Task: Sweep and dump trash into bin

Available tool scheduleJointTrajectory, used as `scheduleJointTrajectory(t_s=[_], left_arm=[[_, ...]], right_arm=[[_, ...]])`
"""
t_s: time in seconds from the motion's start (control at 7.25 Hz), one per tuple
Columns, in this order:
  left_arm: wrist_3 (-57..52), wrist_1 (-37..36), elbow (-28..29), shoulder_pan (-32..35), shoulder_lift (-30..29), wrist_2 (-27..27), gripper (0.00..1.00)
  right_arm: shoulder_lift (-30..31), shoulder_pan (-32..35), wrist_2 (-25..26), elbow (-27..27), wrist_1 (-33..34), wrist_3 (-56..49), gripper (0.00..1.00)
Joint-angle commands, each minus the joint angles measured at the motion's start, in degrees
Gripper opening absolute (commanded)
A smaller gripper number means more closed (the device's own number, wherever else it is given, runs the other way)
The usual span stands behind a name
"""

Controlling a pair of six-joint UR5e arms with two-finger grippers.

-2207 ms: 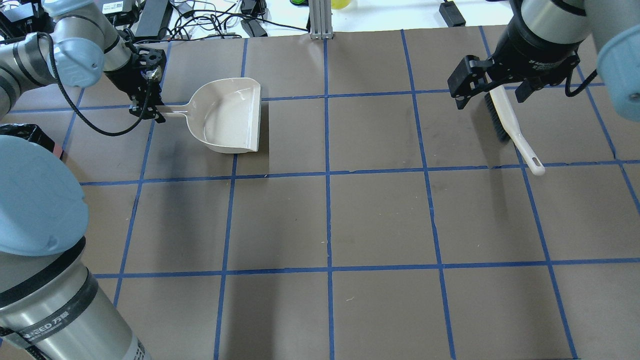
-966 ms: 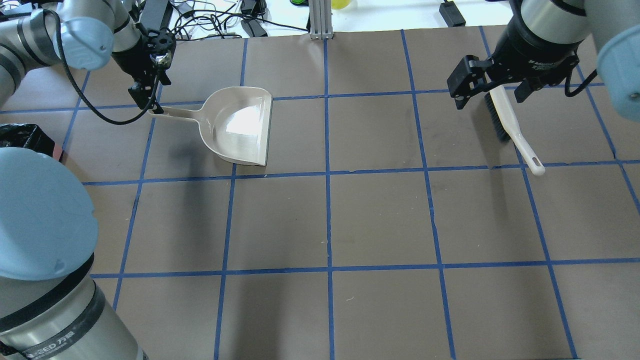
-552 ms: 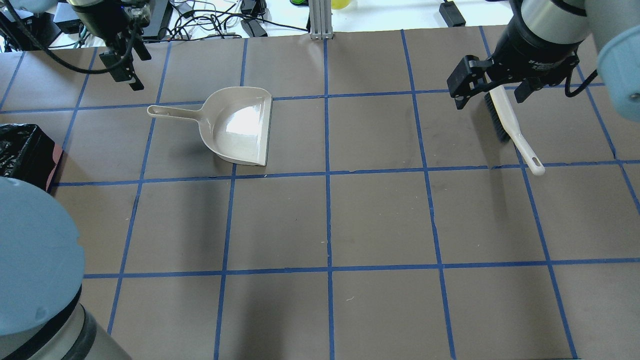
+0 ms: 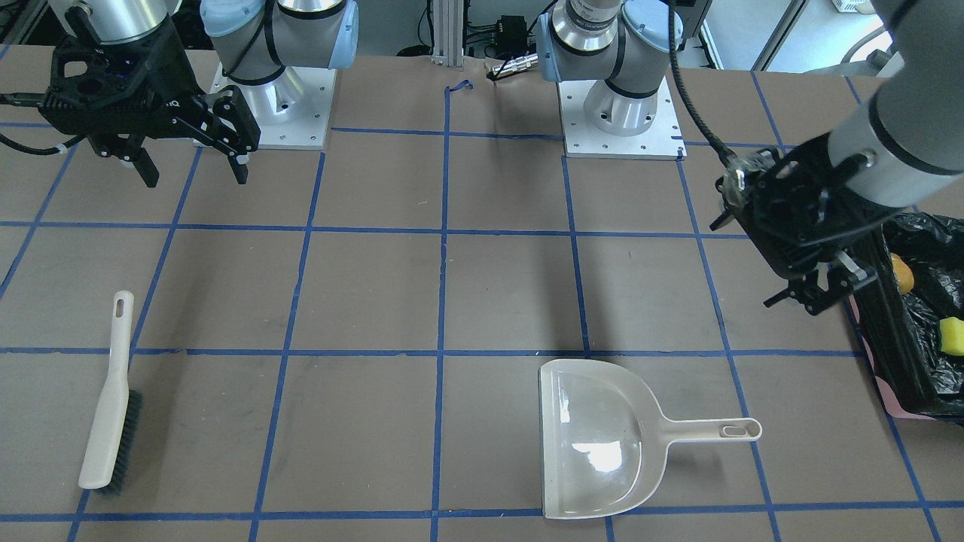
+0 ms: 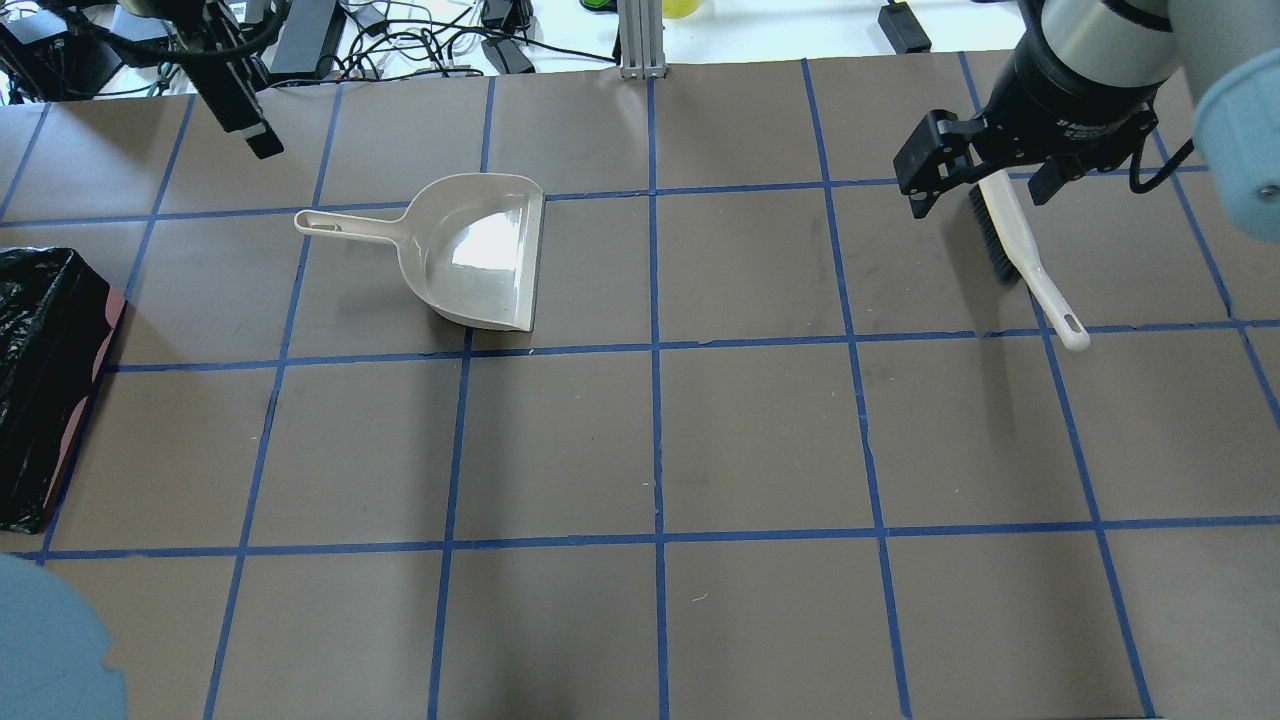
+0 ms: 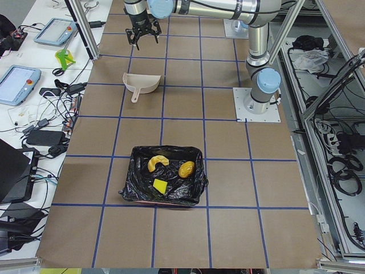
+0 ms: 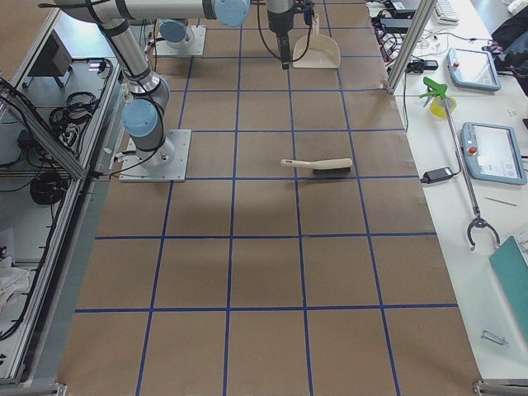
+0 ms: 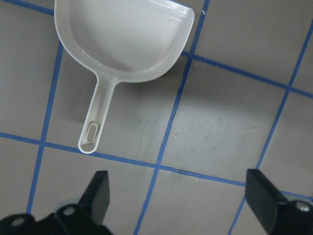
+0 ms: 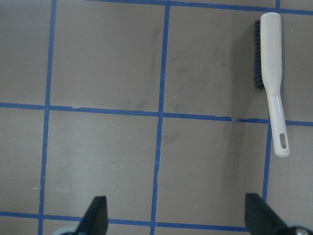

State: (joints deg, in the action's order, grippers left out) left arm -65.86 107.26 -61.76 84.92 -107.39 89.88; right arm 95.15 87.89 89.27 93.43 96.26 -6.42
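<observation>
1. Left gripper [image 8: 178, 196]: jaws spread wide and empty, high above the table and well clear of the dustpan [image 8: 124, 41]. Right gripper [image 9: 176, 215]: also spread and empty, with the brush [image 9: 270, 58] lying apart from it.
2. Trash [image 6: 186, 169]: all three bits lie in the bin [image 6: 137, 194].
3. The job looks done. Lift both arms straight clear, keeping the left one off the bin's bag.
4. No legible writing.

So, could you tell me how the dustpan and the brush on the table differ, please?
The dustpan is a wide, shallow, empty scoop; the brush is long and narrow with dark bristles. The dustpan lies on the robot's left half, the brush on its right. Both are beige with slotted handles.
</observation>
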Motion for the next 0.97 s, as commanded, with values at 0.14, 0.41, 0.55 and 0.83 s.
scheduleJointTrajectory(t_s=[0.14, 0.41, 0.55, 0.83], left_arm=[[28.25, 0.4, -6.41, 4.02, 6.47, -0.58, 1.0], [36.11, -1.17, -14.4, 4.02, 12.53, -0.05, 0.92], [41.9, -4.75, -18.53, 4.02, 15.17, 0.03, 0.92], [48.5, -18.76, -26.09, 4.02, 18.44, 0.04, 0.96]], right_arm=[[0.04, 0.0, 0.2, 0.0, -0.02, 0.0, 1.0], [0.04, 0.0, 0.29, 0.0, -0.02, 0.0, 1.0], [0.04, 0.0, 0.47, 0.0, -0.02, 0.0, 1.0], [0.04, 0.0, 0.29, 0.0, -0.02, 0.0, 1.0]])
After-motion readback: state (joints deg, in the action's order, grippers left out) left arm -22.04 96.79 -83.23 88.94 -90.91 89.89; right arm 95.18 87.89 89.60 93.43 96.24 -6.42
